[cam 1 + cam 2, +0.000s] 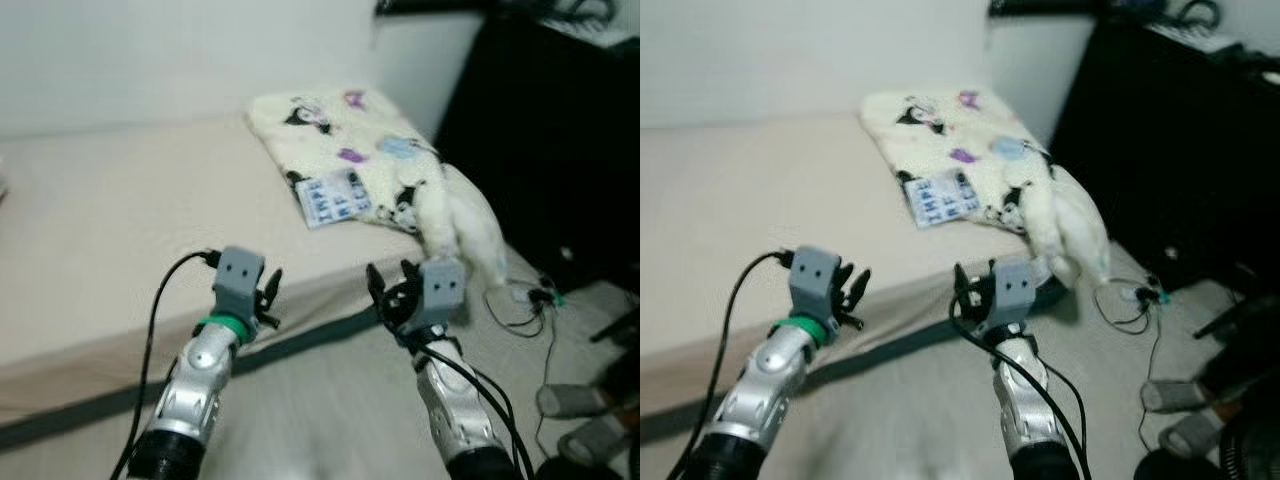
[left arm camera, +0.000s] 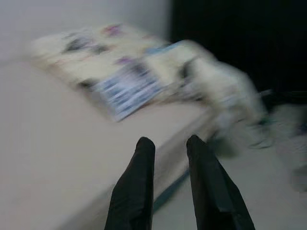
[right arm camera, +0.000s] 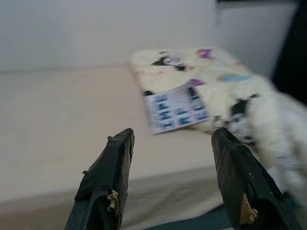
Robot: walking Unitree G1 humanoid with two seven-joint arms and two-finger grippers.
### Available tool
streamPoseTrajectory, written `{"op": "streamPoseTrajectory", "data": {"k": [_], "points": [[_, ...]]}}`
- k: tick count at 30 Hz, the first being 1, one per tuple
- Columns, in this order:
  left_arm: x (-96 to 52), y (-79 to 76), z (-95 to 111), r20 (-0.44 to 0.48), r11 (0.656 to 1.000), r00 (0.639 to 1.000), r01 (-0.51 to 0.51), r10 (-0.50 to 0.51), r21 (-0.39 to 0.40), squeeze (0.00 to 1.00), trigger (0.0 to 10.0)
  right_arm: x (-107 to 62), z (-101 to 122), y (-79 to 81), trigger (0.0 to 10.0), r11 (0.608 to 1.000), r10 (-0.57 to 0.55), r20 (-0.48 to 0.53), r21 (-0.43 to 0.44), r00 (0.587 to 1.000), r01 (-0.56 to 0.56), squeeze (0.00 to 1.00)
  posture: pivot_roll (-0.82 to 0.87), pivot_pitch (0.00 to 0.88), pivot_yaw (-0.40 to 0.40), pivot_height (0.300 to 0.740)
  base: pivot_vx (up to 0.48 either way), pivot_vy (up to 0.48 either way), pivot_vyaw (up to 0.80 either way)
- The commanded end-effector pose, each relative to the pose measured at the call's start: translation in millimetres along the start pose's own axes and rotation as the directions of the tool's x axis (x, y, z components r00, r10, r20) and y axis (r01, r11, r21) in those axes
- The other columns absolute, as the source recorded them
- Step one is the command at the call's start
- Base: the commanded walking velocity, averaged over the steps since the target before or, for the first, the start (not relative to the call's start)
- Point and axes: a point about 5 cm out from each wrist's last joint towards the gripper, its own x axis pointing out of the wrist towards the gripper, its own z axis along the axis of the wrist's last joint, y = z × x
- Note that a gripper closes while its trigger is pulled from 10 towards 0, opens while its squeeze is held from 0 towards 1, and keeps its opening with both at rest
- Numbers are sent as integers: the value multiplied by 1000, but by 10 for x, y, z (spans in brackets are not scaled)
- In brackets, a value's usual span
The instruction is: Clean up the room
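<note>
Silver and black, the two arms reach forward over a pale floor toward the near edge of a low beige mattress. The left gripper hangs just at that edge, its two black fingers close together with a narrow gap and nothing between them. The right gripper hovers near the mattress corner, its fingers spread wide apart and empty.

The wide stretch of mattress top ahead of the left gripper lies bare as far as the white wall. At the far right corner of the mattress rests a cream fleece blanket printed with black, purple and blue cartoon figures, one end spilling over the edge and drooping toward the floor. A white label with blue print sits on its near edge.

Right of the mattress, black cables trail across the floor below a tall black cabinet. Grey slippers lie near the right edge.
</note>
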Motion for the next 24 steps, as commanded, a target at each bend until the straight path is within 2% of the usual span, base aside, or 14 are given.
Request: {"op": "streamPoseTrajectory", "data": {"k": [1,4,14,24], "points": [[-42,35,-65,-28,999,1000,-4,3,-32,0,10000,-25,-49,19,10000,1000,-4,-20,17,1000,4,0,0,0,9,740,0,0,-781],[-38,30,-49,-20,999,1000,-2,2,-45,0,10000,-22,-46,16,10000,1000,-4,-19,17,1000,5,0,0,0,10,740,0,0,-781],[-23,-7,-13,4,1000,1000,14,-14,-15,0,10000,-22,-41,19,10000,1000,-7,-17,18,1000,7,0,-2,0,9,740,0,0,-781],[-15,-23,-14,6,1000,1000,10,-10,-11,0,10000,-26,-25,11,10000,1000,-10,-6,7,1000,10,0,-5,0,6,740,448,0,-93]]}}
